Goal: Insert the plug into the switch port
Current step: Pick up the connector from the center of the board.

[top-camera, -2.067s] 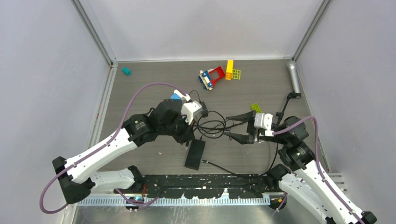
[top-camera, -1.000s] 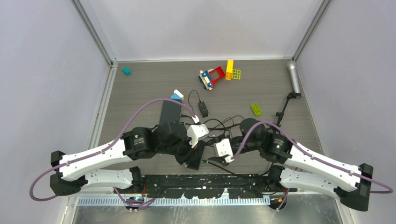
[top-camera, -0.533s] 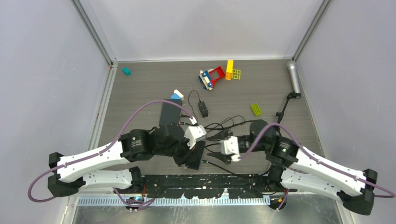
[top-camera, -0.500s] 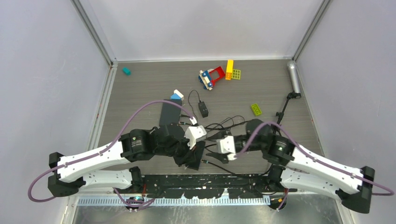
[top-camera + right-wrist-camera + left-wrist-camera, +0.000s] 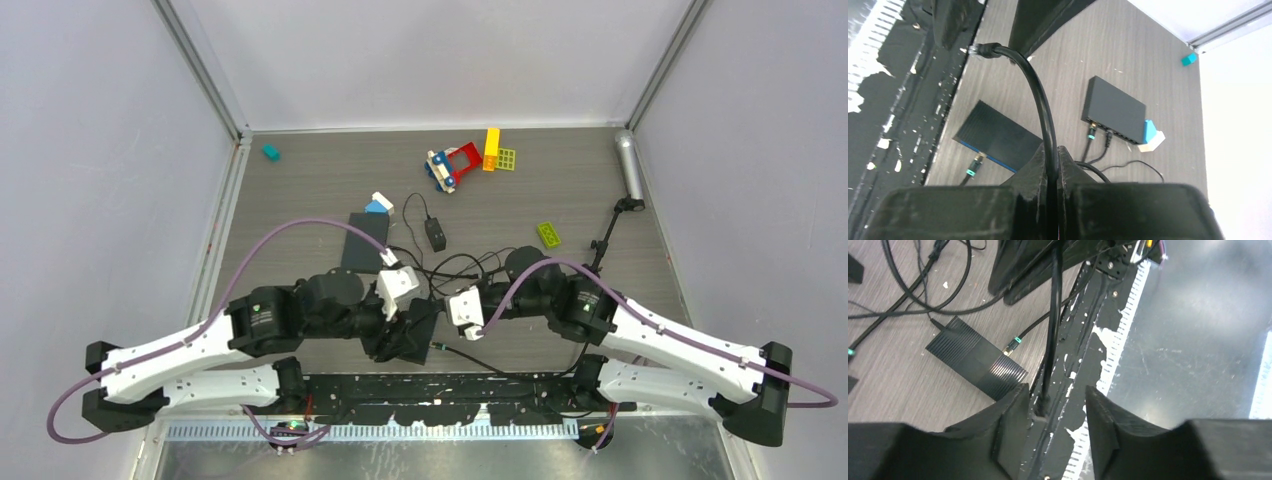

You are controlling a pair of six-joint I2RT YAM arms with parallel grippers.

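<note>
Right gripper [image 5: 1053, 151] pinches the cable [image 5: 1042, 95] far behind its plug [image 5: 980, 49], left gripper [image 5: 1054, 396] released; the floppy end may swing off target.

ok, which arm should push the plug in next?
Right. The right gripper is shut on the cable, plug jutting free ahead of it; the left gripper stands open, holding nothing.

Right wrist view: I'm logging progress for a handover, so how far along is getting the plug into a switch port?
Done: the right pincer is shut on the black cable behind its plug. In hand: the plug sticks up free, in no port; the left pincer stands open. Left: carry the plug to a port on the switch and push it in.
</note>
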